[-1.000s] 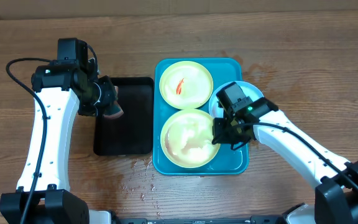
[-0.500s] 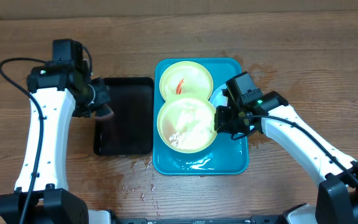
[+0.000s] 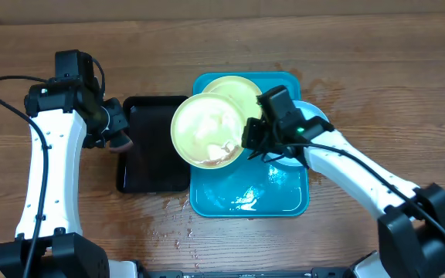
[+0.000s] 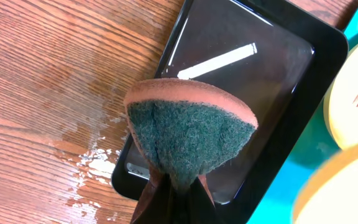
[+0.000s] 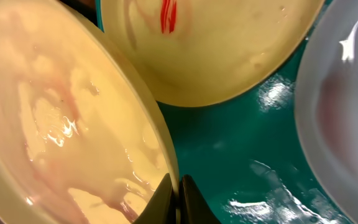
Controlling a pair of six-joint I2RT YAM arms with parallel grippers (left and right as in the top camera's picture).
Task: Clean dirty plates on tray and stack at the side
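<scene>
The right claw (image 3: 251, 139) is pinched narrow on the rim of a yellow-green plate, the held plate (image 3: 207, 130). The right wrist view shows both fingers closed over its edge. This plate is off the teal tray (image 3: 284, 197) and hangs over the gap where that tray meets the black tray (image 3: 153, 166), covering part of each. Its face looks wet, with a thin pinkish film and glints of water.

A second yellow-green plate, the smeared plate (image 3: 242, 86), lies at the far end of the teal tray, partly hidden under the held plate. A red streak (image 5: 168, 14) marks its face. Whether the two plates touch is hard to judge from these views.

The pale plate (image 3: 314, 110) sits at the teal tray's right side, mostly covered by the right arm. In the right wrist view it shows as a blurred pale curve just beside the smeared plate. The tray's bare floor is wet and shiny.

The left claw (image 4: 174, 193) is closed on a sponge (image 4: 188, 130), brown-backed with a green scouring face, folded into a wedge. It hangs over the left edge of the black tray, apart from every plate.

Wet spots (image 3: 168, 220) lie on the wooden tabletop (image 3: 361, 62) just in front of the trays.
</scene>
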